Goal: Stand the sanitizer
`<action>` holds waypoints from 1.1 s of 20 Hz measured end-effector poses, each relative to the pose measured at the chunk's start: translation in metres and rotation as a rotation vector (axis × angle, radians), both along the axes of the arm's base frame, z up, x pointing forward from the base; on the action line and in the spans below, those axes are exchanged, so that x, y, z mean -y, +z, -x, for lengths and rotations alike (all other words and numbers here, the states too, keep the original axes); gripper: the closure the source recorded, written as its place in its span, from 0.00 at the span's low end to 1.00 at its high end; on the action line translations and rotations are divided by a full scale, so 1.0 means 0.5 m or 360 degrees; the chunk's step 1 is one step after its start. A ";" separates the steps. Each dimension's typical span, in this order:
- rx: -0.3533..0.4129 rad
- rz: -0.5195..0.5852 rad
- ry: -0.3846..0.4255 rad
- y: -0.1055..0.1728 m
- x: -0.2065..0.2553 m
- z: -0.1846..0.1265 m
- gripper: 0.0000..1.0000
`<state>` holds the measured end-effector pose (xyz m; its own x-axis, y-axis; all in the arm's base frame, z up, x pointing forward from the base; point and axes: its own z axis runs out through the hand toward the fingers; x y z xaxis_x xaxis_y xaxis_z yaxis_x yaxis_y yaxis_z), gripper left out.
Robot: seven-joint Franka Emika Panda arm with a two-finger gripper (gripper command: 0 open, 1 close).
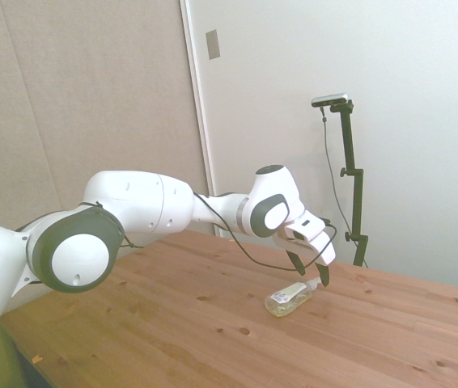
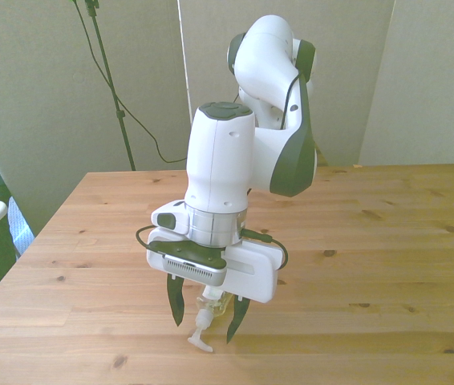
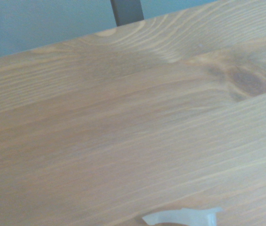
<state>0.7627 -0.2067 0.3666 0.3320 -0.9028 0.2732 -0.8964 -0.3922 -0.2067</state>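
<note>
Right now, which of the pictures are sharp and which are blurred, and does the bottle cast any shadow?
Side view: sharp, evenly lit, with a faint shadow under the bottle. Front view: sharp; the open end effector partly hides the bottle. Wrist view: soft focus, only the blurred white cap on the table.

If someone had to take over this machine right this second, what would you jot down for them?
End effector: open, holding nothing, fingers straddling the sanitizer's cap end, just above the table.
Sanitizer: lying on its side on the wood, white nozzle cap pointing toward the front-view camera; the white tip also shows in the wrist view.
Done: the arm is positioned over the bottle.
Left: close on the bottle, tip it upright, set it standing on its base, let go.
</note>
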 end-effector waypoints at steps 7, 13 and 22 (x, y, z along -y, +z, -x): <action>-0.0036 -0.0009 -0.0026 -0.021 0.019 -0.007 1.00; -0.0049 -0.0047 -0.0039 -0.021 0.020 -0.008 1.00; -0.0046 -0.0056 -0.0056 -0.021 0.039 -0.004 1.00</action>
